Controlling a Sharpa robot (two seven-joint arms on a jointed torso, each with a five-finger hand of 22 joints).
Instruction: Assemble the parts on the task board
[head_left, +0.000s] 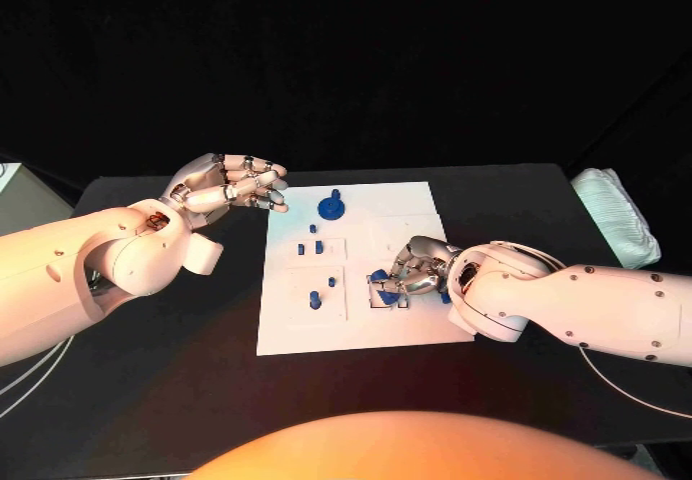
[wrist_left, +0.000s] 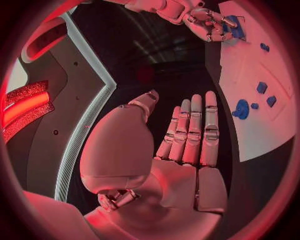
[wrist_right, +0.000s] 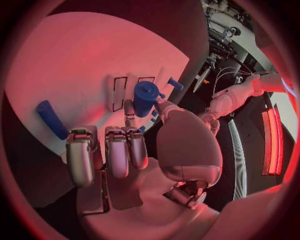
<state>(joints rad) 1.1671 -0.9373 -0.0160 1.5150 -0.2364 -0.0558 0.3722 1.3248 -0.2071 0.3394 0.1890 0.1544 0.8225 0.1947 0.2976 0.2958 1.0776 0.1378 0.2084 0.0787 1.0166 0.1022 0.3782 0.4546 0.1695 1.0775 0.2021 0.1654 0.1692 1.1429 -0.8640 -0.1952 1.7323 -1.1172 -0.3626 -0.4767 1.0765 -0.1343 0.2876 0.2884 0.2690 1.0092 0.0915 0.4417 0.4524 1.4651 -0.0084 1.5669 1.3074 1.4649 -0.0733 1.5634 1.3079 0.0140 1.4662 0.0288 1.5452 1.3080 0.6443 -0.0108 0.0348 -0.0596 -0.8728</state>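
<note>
Silver-fingered, the right hand (head_left: 410, 275) rests on the flat white plastic task board (head_left: 361, 335) near its right edge, fingers curled around a blue cylindrical part (wrist_right: 144, 98) that it grips at a rectangular slot. Other small blue parts (head_left: 316, 247) stand along the board's left half, and a round blue knob-like part (head_left: 333, 208) sits toward its far edge. Just off the board's far left corner, the left hand (head_left: 228, 185) hovers over the black tabletop (head_left: 173, 350), fingers apart and holding nothing.
</note>
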